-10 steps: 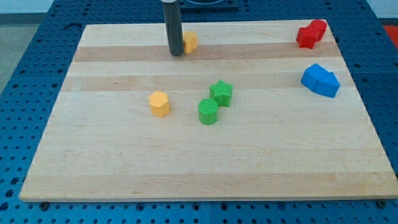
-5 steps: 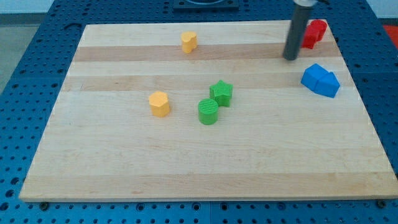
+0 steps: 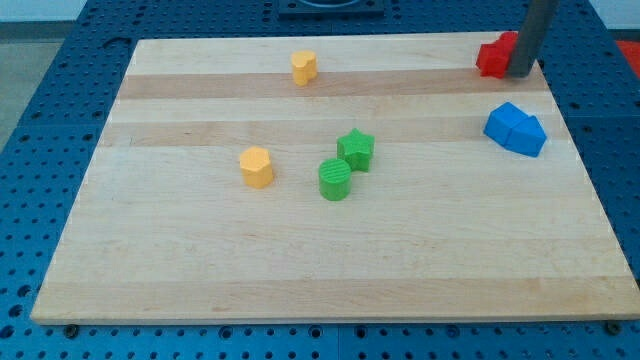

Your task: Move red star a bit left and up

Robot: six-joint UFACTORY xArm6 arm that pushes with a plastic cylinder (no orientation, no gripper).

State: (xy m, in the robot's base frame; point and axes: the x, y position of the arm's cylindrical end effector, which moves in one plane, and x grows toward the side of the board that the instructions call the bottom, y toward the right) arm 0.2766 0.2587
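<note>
- No pincer is fitted on this arm; it ends in a straight dark rod, so nothing is gripped and no opening can be told.
- My tip [image 3: 520, 73] is seen at the view's top right, pressed against the right side of the red star [image 3: 494, 57], whose right part is hidden behind the rod.
- The red star is found in the top right corner of the desk [image 3: 200, 260], close to its top edge and right edge.
- The star is shown as bright red with a blocky outline; its points cannot be clearly made out, since the rod covers part of it.
- A blue block [image 3: 515, 129] of angular shape is placed below the red star, near the desk's right edge and apart from my tip.
- A green star [image 3: 356, 149] and a green cylinder [image 3: 335, 179] are set near the middle of the desk, touching or nearly touching, the cylinder lower and to the left.
- A yellow block [image 3: 256, 166], roughly hexagonal, is seen left of the green pair.
- A second, smaller yellow block [image 3: 304, 67] is seen near the top edge, well apart from the red star.
</note>
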